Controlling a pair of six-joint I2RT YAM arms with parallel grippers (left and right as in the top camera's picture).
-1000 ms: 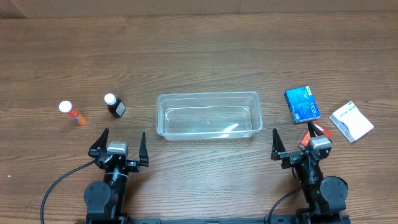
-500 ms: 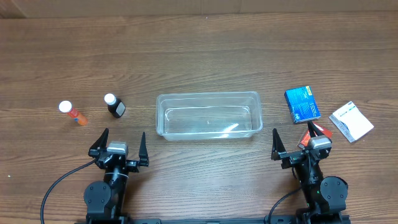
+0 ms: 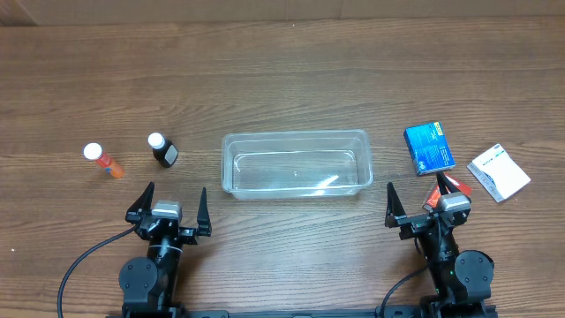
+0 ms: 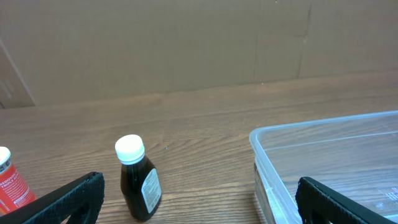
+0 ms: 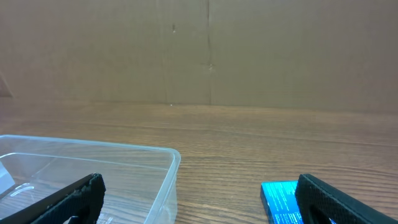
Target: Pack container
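Observation:
The clear plastic container sits empty at the table's middle; its corners also show in the left wrist view and the right wrist view. A dark bottle with a white cap and an orange bottle with a white cap stand at the left. A blue box, a white box and a red item lie at the right. My left gripper and right gripper are open and empty near the front edge.
A brown cardboard wall stands behind the table. The wooden table stretches bare behind the container.

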